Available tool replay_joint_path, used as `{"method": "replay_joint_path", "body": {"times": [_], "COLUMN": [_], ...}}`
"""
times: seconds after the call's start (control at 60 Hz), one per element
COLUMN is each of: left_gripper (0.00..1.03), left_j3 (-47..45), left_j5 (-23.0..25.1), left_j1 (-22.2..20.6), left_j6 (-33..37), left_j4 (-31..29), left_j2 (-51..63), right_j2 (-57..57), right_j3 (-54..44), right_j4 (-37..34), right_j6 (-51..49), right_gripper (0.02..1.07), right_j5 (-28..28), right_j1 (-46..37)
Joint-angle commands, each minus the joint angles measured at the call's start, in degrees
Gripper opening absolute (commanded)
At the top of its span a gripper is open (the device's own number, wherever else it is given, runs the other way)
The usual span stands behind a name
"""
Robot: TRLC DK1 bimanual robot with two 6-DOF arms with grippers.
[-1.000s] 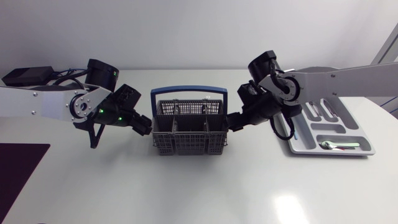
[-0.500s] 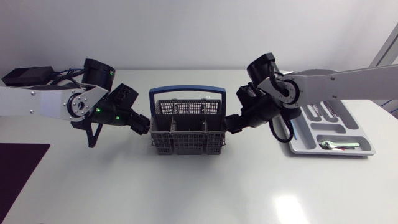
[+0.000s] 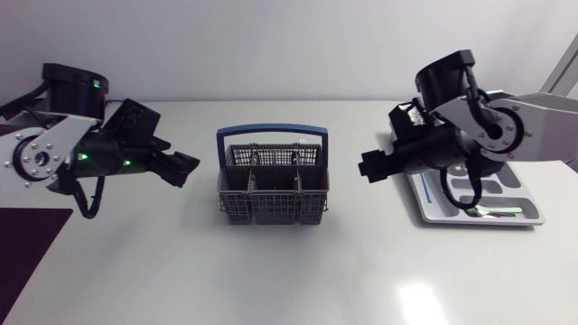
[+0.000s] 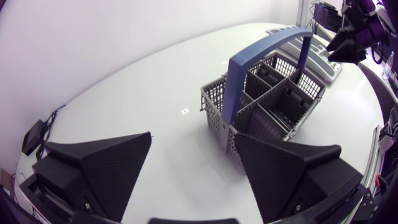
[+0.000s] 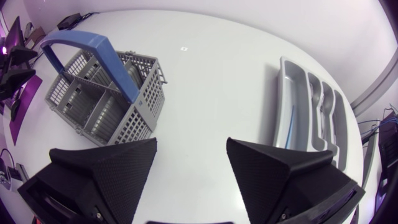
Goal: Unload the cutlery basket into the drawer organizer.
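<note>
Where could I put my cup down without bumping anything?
The table strip in front of the cutlery basket is bare, between the dark mat and the drawer organizer. Narrower gaps flank the basket, up to the left gripper and right gripper. Crowded where the right arm overhangs the organizer.

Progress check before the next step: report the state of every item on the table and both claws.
cutlery basket: upright, handle raised, no cutlery visible inside.
drawer organizer: flat on the table, cutlery in its slots.
left claw: open, empty, clear of the basket.
right claw: open, empty, clear of the basket.
</note>
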Motion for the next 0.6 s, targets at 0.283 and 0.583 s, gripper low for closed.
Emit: {"method": "replay_joint_path", "body": {"times": [0.283, 0.583], "left_gripper": [0.99, 0.99], "left_j3": [-7.44, -17.29], "left_j5": [0.37, -2.8], "left_j1": [3.34, 4.22], "left_j6": [0.51, -1.25], "left_j4": [-3.07, 2.82], "left_j2": [-17.77, -30.43], "right_j2": [-14.84, -24.07], "right_j3": [-9.34, -15.94], "right_j4": [2.75, 3.45], "right_j6": [-4.82, -9.22], "right_gripper": [1.03, 1.03], "right_j5": [0.89, 0.98], "right_j1": [-5.56, -10.66]}}
